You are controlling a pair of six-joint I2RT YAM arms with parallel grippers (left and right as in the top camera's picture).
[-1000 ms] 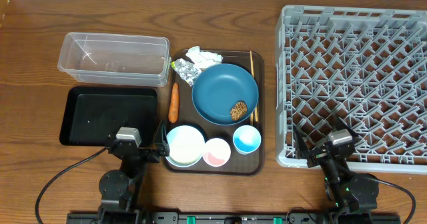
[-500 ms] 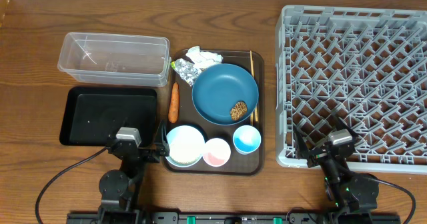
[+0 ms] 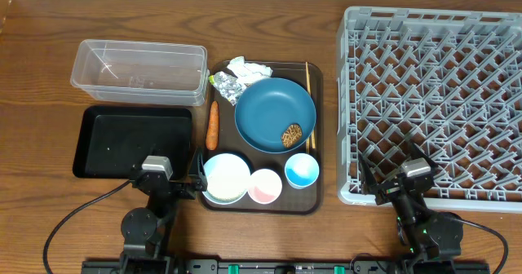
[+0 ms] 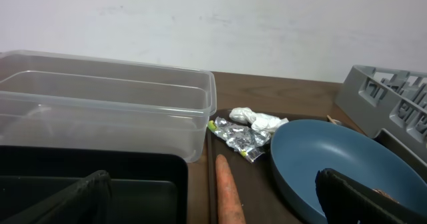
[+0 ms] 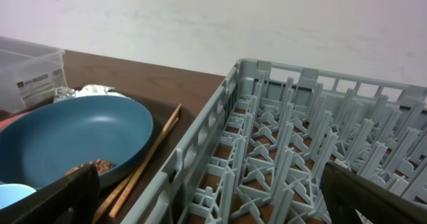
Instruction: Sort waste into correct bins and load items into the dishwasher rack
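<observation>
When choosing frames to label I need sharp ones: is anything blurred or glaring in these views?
Overhead: sharp, evenly lit, soft shadows. Left wrist: left hand's fingers dark and blurred; foil wrapper glints. Right wrist: rack sharp, right hand's fingers blurred.

blue plate (image 3: 269, 107) w/ brown lump (image 3: 292, 134) sat mid; foil (image 3: 226, 85) & paper (image 3: 247, 68) far, carrot (image 3: 212, 125) left, chopsticks (image 3: 307, 80) right; white bowl (image 3: 226, 176), pink cup (image 3: 264, 184), light-blue cup (image 3: 301, 170) near. clear tub (image 3: 137, 49), black tray (image 3: 130, 139) left; grey rack (image 3: 432, 95) right.
</observation>
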